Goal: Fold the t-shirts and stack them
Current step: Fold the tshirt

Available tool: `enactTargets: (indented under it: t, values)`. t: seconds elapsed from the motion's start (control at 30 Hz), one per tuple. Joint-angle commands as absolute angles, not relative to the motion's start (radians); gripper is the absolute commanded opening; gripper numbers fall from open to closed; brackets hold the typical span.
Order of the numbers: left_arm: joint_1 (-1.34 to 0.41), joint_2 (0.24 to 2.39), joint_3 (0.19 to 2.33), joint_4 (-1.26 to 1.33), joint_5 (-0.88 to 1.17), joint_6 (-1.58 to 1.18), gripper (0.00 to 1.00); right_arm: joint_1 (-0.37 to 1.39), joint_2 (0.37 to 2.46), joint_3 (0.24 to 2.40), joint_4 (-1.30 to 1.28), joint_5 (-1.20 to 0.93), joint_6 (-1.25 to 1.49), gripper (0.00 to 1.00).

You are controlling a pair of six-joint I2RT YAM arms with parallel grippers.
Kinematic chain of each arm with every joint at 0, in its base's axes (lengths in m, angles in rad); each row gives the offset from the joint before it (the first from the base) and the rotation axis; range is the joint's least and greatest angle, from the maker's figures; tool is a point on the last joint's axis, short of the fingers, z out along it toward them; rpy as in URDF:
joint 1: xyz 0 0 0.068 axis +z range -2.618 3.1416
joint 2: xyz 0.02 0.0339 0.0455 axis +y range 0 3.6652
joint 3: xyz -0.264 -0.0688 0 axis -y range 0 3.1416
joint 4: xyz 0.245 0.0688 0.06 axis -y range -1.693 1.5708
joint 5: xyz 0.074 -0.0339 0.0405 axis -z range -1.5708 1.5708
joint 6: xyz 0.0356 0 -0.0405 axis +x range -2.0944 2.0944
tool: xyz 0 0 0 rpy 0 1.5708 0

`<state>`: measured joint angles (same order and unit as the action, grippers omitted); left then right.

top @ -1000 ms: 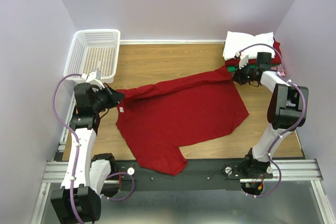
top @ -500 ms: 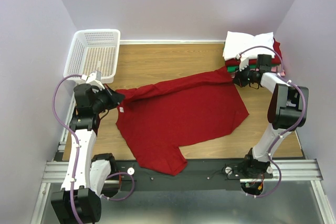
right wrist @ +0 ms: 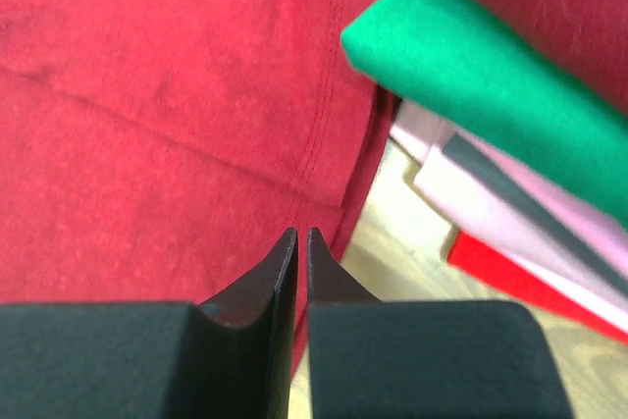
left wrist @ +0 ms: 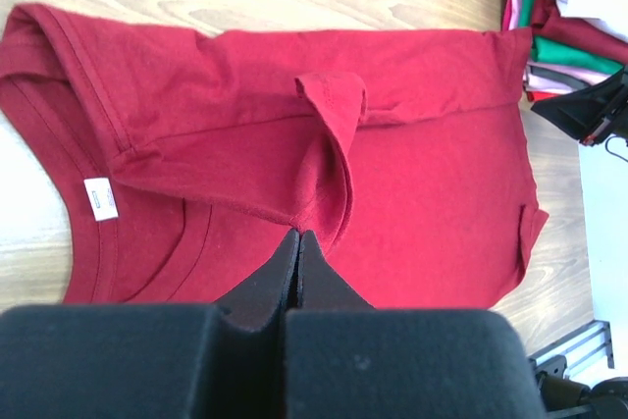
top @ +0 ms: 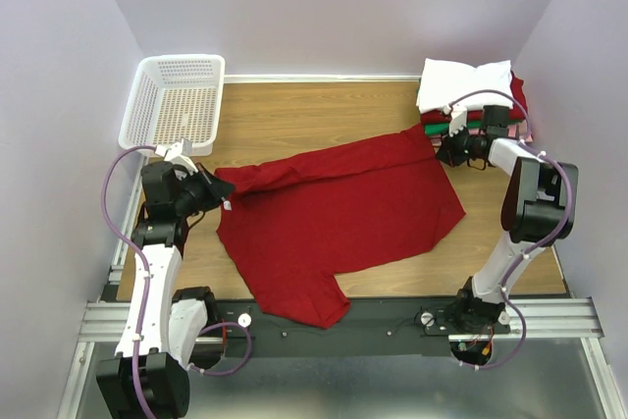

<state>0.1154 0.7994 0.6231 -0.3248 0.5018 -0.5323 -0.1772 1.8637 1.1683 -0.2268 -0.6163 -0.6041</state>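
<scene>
On the left, the left gripper (left wrist: 297, 242) has its fingers pressed together on a bunched fold of the dark red t-shirt (top: 339, 208), which spreads away ahead of it across the wooden table (top: 304, 115). Over on the right, the right gripper (right wrist: 295, 237) is pinched nearly closed at the shirt's far hem, the folded stack (top: 471, 95) just beside it. This looks like the first fold underway; next, the left gripper likely needs to let go of the fold and the right arm to draw back. A white mesh basket (top: 177, 100) sits beyond the left gripper, with lilac walls (top: 343, 7) all round.

Bright, even light; blurry right-wrist close-up.
</scene>
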Motion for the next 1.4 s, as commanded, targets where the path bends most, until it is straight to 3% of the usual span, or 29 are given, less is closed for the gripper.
enactTargets:
  t: [0.0, 0.37, 0.47, 0.5, 0.53, 0.6, 0.7, 0.87, 0.93, 0.97, 1.1, 1.37]
  values:
    - [0.112, 0.778, 0.603, -0.344, 0.537, -0.528, 0.0, -0.19, 1.783, 1.129, -0.215, -0.653, -0.603, 0.14]
    - [0.106, 0.851, 0.519, -0.347, 0.748, -0.497, 0.0, -0.19, 1.58, 1.054, -0.224, -0.772, -0.494, 0.18]
    - [0.097, 0.877, 0.482, -0.37, 0.807, -0.46, 0.16, -0.19, 1.514, 1.036, -0.23, -0.798, -0.465, 0.18]
    - [0.095, 0.873, 0.483, -0.406, 0.804, -0.448, 0.31, -0.19, 1.5, 1.034, -0.232, -0.808, -0.454, 0.18]
    - [0.095, 0.865, 0.489, -0.428, 0.787, -0.436, 0.38, -0.19, 1.487, 1.032, -0.242, -0.819, -0.427, 0.18]
    - [0.094, 0.835, 0.532, -0.504, 0.728, -0.399, 0.47, -0.19, 1.438, 1.035, -0.264, -0.863, -0.396, 0.19]
    - [0.089, 0.81, 0.612, -0.57, 0.651, -0.364, 0.5, -0.19, 1.366, 1.019, -0.279, -0.905, -0.347, 0.2]
    - [0.083, 0.851, 0.695, -0.5, 0.623, -0.37, 0.64, -0.19, 1.299, 0.953, -0.279, -0.957, -0.31, 0.22]
    - [0.043, 0.923, 0.721, -0.41, 0.618, -0.406, 0.64, -0.19, 1.304, 0.922, -0.279, -0.985, -0.31, 0.22]
    - [-0.059, 1.054, 0.765, -0.337, 0.526, -0.432, 0.64, -0.19, 1.313, 0.914, -0.279, -1.0, -0.299, 0.22]
    - [-0.175, 1.19, 0.848, -0.314, 0.387, -0.437, 0.64, -0.19, 1.313, 0.905, -0.279, -1.002, -0.301, 0.22]
    - [-0.192, 1.379, 0.856, -0.258, 0.201, -0.437, 0.64, -0.193, 1.322, 0.894, -0.281, -0.994, -0.316, 0.22]
